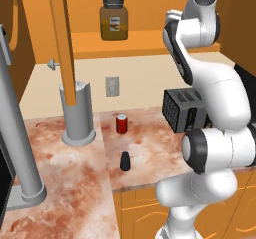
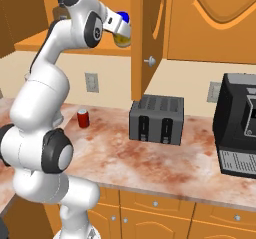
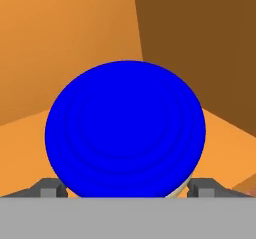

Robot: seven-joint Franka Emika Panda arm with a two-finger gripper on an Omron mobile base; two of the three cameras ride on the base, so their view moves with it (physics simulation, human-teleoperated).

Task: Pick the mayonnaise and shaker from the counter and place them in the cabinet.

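Note:
The mayonnaise (image 2: pixel 122 34), a pale-yellow jar with a blue lid (image 3: pixel 125 130), hangs tilted just above the cabinet shelf (image 2: pixel 35 42). My gripper (image 2: pixel 118 29) is shut on it, and a dark fingertip (image 3: pixel 50 188) shows on each side of the jar in the hand view. The cabinet's orange door (image 2: pixel 145 38) stands open to the right of the jar. The tiny black shaker (image 1: pixel 125 161) stands upright on the counter near its front edge, far below the gripper.
A large amber jar (image 1: pixel 114 19) sits on the cabinet shelf (image 1: pixel 145 45). On the marbled counter (image 1: pixel 150 153) stand a red can (image 1: pixel 121 124), a dark toaster (image 2: pixel 156 119) and a black appliance (image 2: pixel 240 128). A grey cylinder stand (image 1: pixel 77 113) rises at the left.

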